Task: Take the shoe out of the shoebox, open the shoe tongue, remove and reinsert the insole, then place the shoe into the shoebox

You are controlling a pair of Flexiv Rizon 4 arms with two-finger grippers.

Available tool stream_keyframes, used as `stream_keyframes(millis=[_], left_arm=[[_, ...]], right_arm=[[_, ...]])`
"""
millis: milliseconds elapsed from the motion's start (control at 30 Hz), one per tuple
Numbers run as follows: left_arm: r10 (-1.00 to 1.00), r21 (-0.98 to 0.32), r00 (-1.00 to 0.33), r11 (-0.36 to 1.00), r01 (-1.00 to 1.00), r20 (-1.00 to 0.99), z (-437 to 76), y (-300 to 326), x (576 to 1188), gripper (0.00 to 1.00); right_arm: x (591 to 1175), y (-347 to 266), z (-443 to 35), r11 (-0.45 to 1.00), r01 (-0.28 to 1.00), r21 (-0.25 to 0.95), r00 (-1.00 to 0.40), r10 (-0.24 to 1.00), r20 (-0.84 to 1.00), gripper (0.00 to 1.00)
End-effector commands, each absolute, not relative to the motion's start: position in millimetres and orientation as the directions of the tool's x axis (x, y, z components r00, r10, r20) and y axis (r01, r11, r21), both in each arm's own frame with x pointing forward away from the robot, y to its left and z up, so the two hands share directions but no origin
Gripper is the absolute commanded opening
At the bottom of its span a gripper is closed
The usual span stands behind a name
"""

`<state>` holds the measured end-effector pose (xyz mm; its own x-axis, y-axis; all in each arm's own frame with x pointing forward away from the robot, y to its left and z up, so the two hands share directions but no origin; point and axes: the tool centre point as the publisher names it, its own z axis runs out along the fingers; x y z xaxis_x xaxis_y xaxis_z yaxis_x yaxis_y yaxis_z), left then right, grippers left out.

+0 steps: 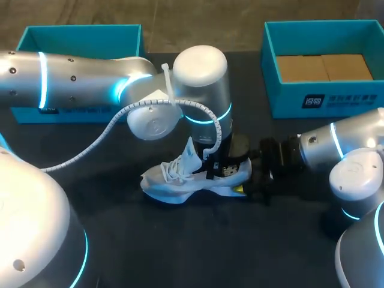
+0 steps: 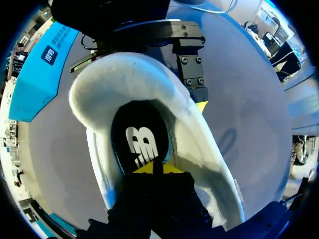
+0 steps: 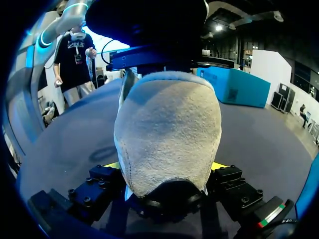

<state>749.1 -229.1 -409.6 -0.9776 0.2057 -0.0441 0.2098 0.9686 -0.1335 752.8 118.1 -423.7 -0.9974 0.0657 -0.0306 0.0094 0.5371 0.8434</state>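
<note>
A dark table [image 1: 180,252] is seen spread beneath both arms. The left arm [image 1: 78,78] is brought in from the left to the middle of the table, and the right arm [image 1: 342,144] is held low at the right. Two teal shoeboxes are set along the far edge, well apart: the left shoebox [image 1: 84,39] is partly hidden behind the left arm, and the right shoebox [image 1: 324,99] is seen open, with brown cardboard [image 1: 324,67] lying in it. The white shoe [image 1: 180,180] is found outside both boxes, sole down near the middle of the table, directly under the left arm's wrist. Its long axis is laid across the table from side to side, with the toe turned to the left and the heel to the right. The heel is clamped from both sides by the right gripper [image 3: 167,167], one yellow fingertip [image 2: 201,105] being pressed to the shoe's outer wall. The left gripper [image 2: 152,168] is lowered into the shoe's mouth with its tips drawn together against the black insole [image 2: 139,134]; whether any of the insole is pinched between them cannot be told. The tongue [image 1: 191,153] is seen raised above the loosened laces [image 1: 174,168].
</note>
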Motion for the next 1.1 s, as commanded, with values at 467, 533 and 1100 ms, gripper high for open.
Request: stream_keyframes(millis=[467,533,1100], left_arm=[[0.173,-0.215,-0.978,0.966,0.145,0.119,-383.7,-204.8,750.6,0.00],[0.178,-0.230,-0.977,0.962,0.148,0.118,-378.5,-204.6,748.6,0.00],[0.191,-0.348,-0.972,0.928,0.134,0.137,-346.7,-202.1,738.1,0.00]], right_arm=[[753.9,119.9,-422.6,0.539,0.010,0.842,-0.997,0.067,-0.031,0.00],[753.9,119.9,-422.6,0.539,0.010,0.842,-0.997,0.067,-0.031,0.00],[753.9,119.9,-422.6,0.539,0.010,0.842,-0.997,0.067,-0.031,0.00]])
